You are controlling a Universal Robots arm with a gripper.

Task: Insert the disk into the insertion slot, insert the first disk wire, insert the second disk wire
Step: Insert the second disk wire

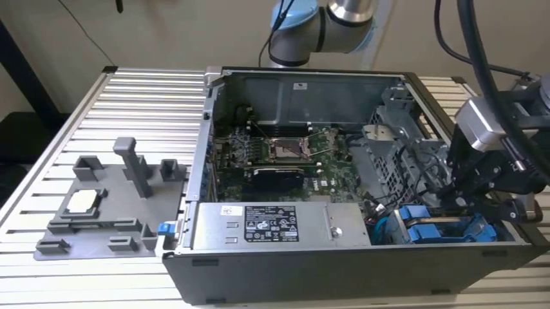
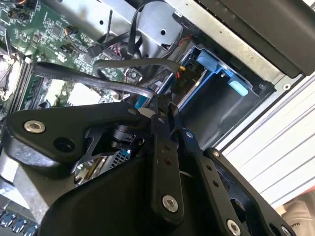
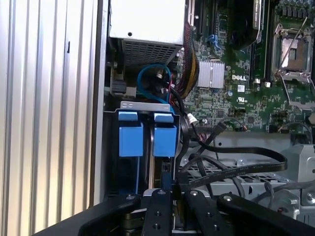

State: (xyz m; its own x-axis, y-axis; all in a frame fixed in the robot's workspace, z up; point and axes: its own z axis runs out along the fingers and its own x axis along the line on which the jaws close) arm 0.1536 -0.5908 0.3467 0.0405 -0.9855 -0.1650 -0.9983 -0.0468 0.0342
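matt blue plastic carrier [image 3: 164, 139]

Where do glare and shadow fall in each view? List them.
Exterior view: even light, the computer case interior mildly shaded. First wrist view: the power supply and table slats wash out white. Second wrist view: slats glare, the drive bay is dark.

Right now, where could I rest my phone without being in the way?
The ribbed table is bare behind the grey fixture tray, beside the computer case. Avoid the blue drive carriers: cables and the robot's hand crowd there.
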